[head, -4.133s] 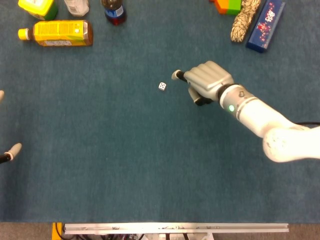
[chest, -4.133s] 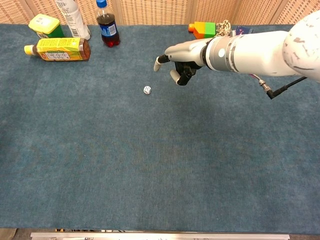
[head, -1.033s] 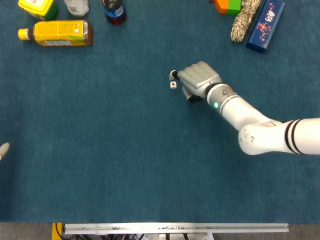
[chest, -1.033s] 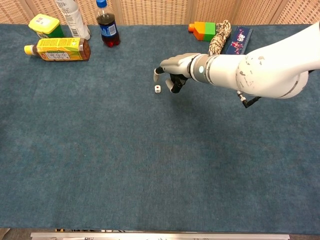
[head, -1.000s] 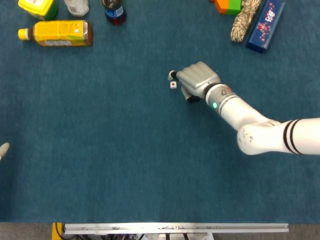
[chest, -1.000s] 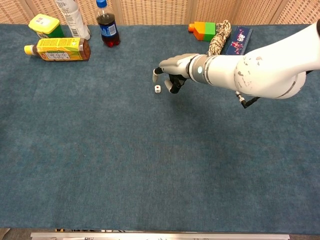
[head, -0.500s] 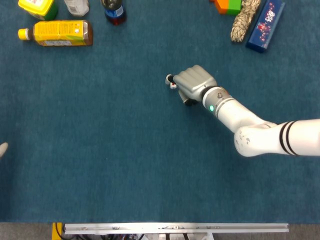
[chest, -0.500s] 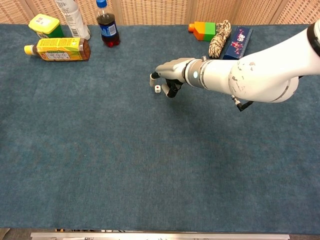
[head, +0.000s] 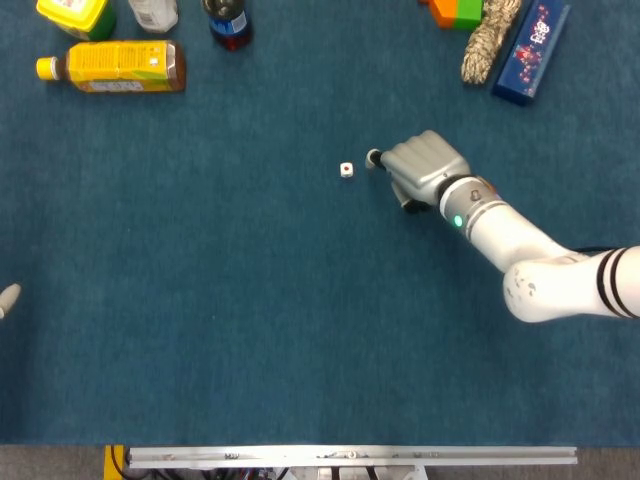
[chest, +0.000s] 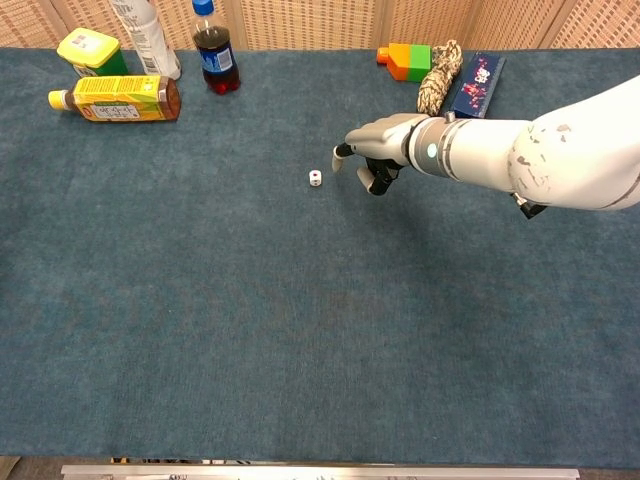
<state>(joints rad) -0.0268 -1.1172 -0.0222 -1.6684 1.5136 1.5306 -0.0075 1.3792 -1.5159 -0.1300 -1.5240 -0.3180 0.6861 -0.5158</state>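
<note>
The right hand (head: 425, 168) hovers just beside a small die (head: 346, 170) lying mid-counter (head: 250, 300), apart from it, fingers curled with one extended, holding nothing. Judged step: drawing back. The next move calls for fingertips bracketing the die precisely.

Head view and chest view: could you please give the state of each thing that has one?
Right hand: holds nothing, fingers curled, beside the die.
Die: resting on the table, untouched.
Yellow-labelled bottle: lying on its side.
Cola bottle: upright, capped.
Left hand: only a tip shows.
</note>
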